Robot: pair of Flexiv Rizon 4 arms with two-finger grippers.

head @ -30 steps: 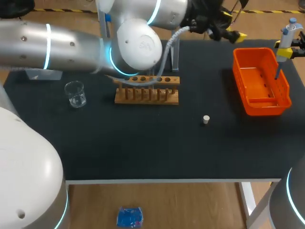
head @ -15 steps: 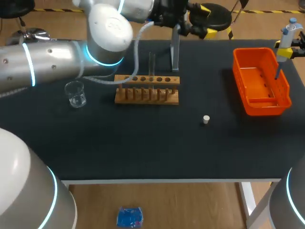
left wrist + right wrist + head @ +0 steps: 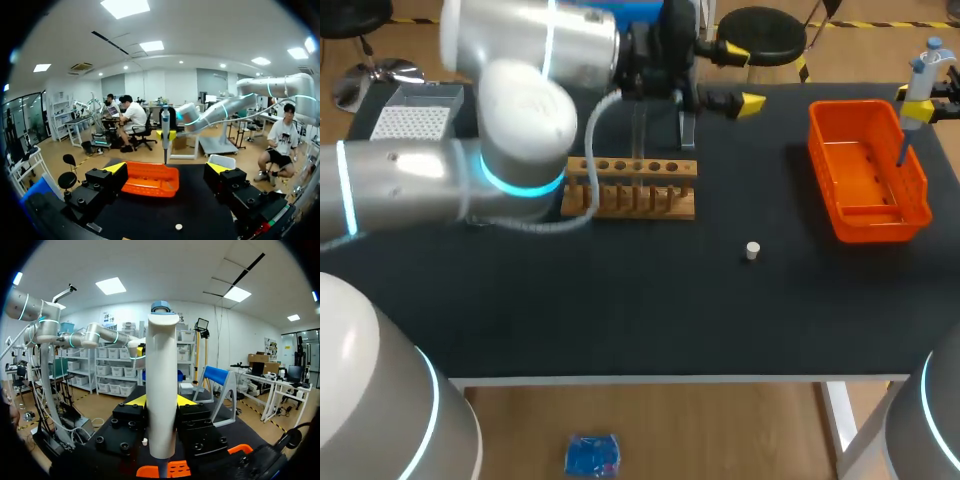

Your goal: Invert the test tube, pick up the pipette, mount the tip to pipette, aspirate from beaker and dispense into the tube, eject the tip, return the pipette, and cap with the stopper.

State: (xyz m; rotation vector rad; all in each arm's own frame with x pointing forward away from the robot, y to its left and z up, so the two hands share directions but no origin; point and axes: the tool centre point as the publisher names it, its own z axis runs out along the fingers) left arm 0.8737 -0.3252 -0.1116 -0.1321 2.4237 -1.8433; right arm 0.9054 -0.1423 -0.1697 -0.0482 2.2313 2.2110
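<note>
While the left tool [image 3: 737, 76] hangs released and empty over the far middle of the black worktop [image 3: 650, 310], just beyond the wooden rack [image 3: 630, 190] with a clear glass test tube [image 3: 638, 135] standing in it, the right tool [image 3: 161, 400] is clenched on the white-and-blue pipette [image 3: 924, 72] above the orange plastic basket [image 3: 868, 210] at far right. Small white stopper [image 3: 752, 250] lies alone on the worktop, between rack and basket.
</note>
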